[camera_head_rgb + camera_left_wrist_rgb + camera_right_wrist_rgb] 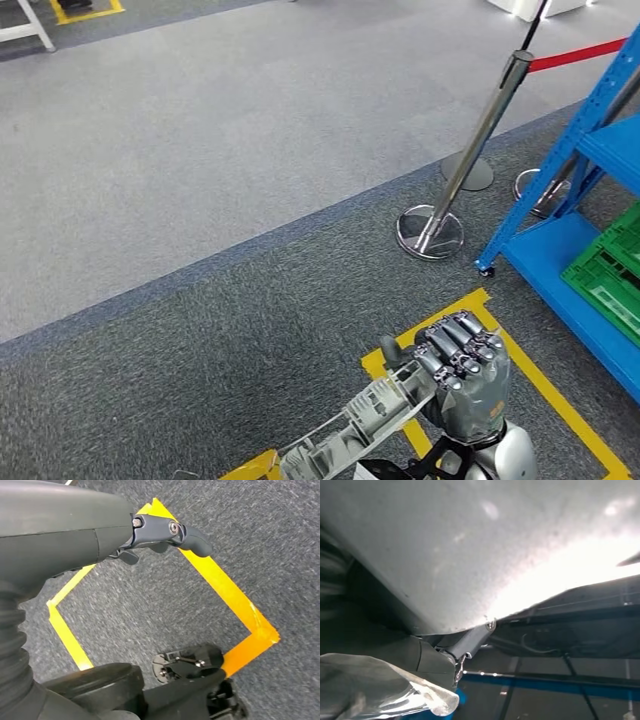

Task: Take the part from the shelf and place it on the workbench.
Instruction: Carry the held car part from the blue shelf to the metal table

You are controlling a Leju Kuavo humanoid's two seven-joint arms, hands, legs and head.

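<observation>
Grey carpeted floor (226, 180), paler in the far half and darker in the near half, split by a thin dark seam. Yellow tape outline (528, 375) stuck flat on the darker part. Beyond that outline, two chrome stanchion bases (429, 232) standing on the carpet (a red belt between the posts). Right of the outline, blue shelf (562, 265) resting on the floor, with green crates (607, 270) on its lowest deck.
</observation>
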